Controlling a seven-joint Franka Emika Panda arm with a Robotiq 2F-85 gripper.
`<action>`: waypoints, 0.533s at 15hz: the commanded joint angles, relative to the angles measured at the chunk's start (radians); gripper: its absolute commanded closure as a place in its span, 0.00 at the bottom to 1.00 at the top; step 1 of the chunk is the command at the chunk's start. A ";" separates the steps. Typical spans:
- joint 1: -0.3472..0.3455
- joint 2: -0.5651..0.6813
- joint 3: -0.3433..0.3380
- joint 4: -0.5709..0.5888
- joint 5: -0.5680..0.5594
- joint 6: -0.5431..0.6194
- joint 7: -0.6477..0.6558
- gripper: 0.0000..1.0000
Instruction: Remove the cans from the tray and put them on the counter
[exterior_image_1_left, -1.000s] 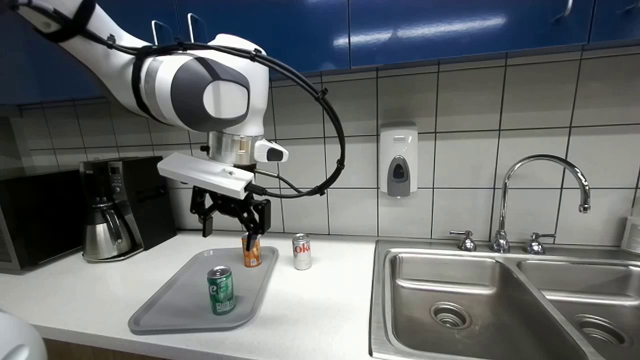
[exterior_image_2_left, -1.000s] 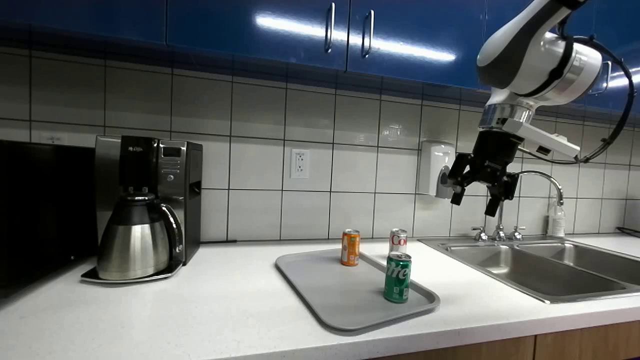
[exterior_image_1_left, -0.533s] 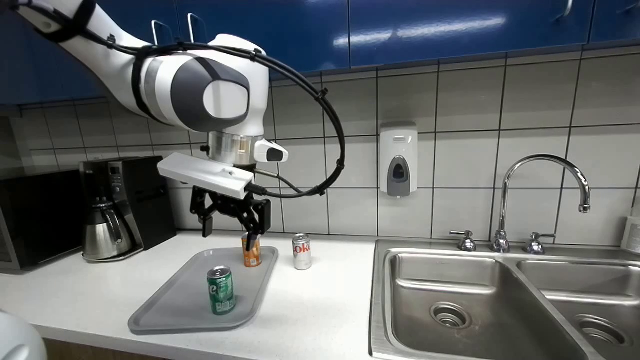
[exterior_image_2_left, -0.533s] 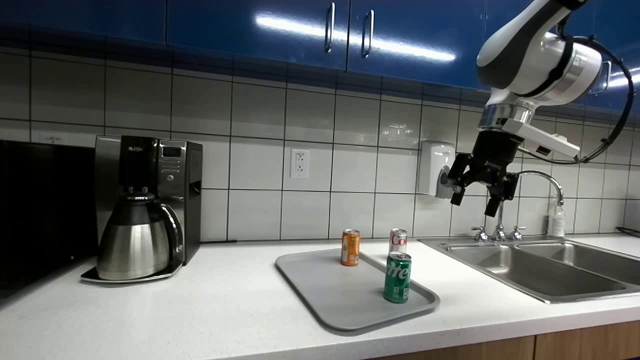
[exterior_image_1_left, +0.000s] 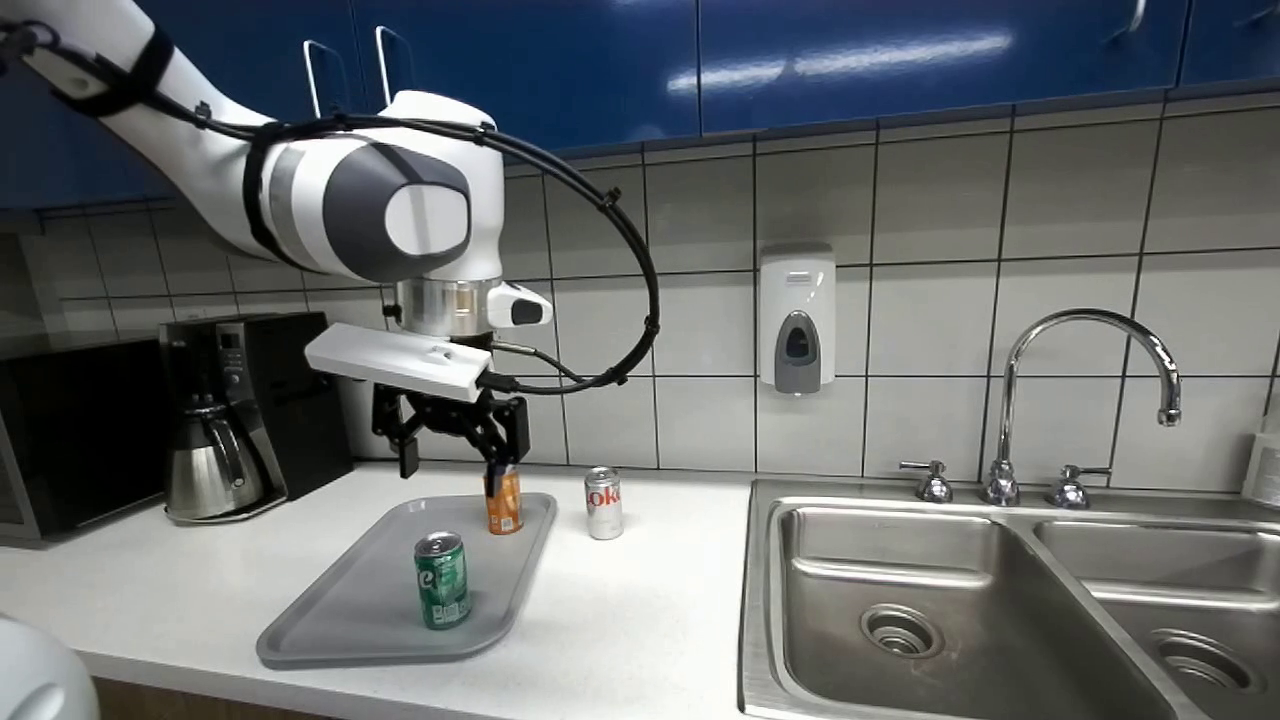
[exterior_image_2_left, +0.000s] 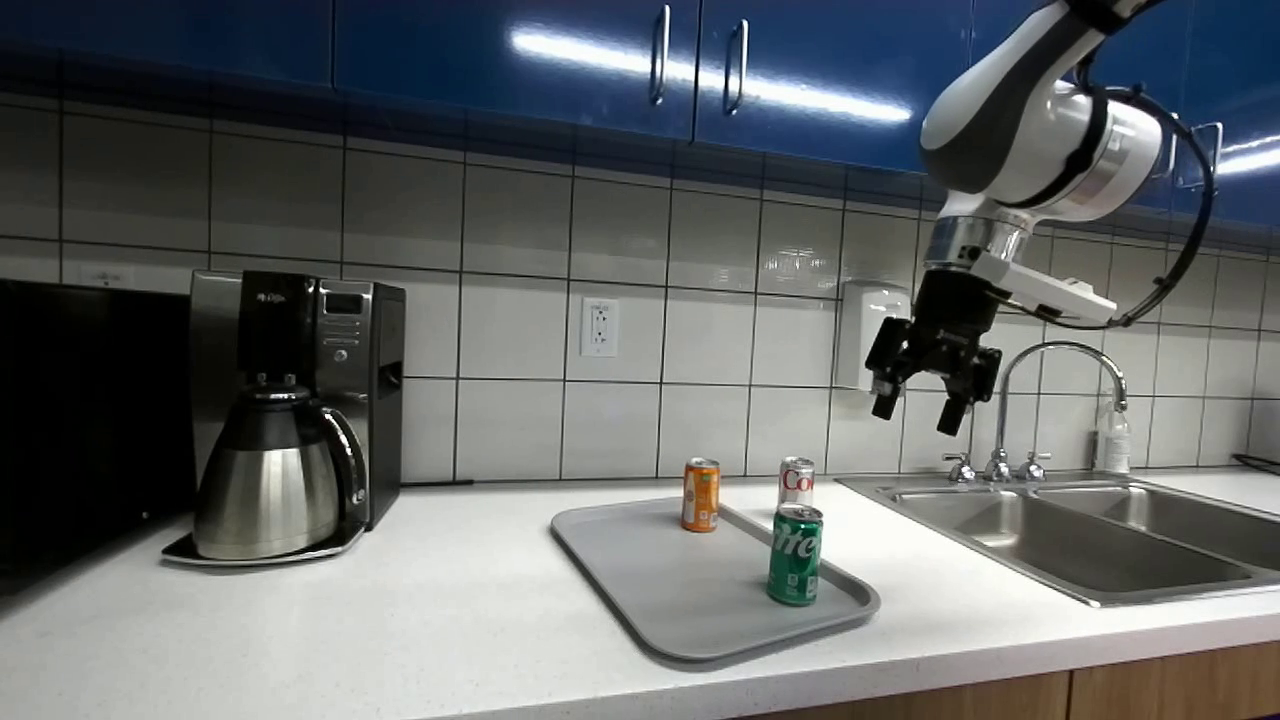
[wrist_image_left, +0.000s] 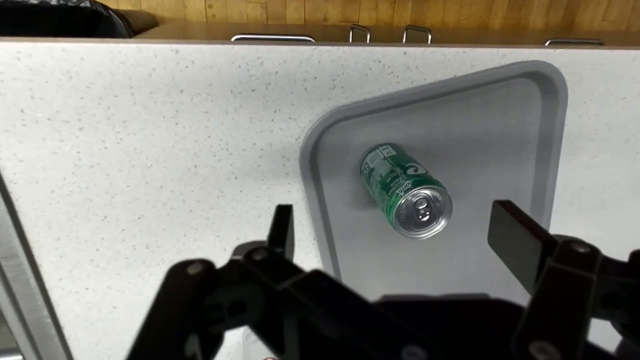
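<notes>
In an exterior view we see the green can (exterior_image_2_left: 796, 556) upright on the grey tray (exterior_image_2_left: 665, 590), at three o'clock from the tray's middle, and the orange can (exterior_image_2_left: 701, 495) upright at twelve. Near the tray's edge, on the pale counter (exterior_image_2_left: 430, 600), stands a white-and-red can (exterior_image_2_left: 797, 482), partly hidden behind the green one. The steel sink (exterior_image_2_left: 1060, 540) lies farther out at three, the coffee maker (exterior_image_2_left: 290, 415) at ten. The gripper (exterior_image_2_left: 918, 413) hangs in mid-air at two, apart from the cans, fingers spread wide and holding nothing.
</notes>
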 joint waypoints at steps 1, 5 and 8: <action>0.016 0.048 0.040 0.003 0.009 0.066 0.015 0.00; 0.040 0.101 0.067 0.011 0.010 0.110 0.019 0.00; 0.053 0.141 0.088 0.017 0.004 0.138 0.027 0.00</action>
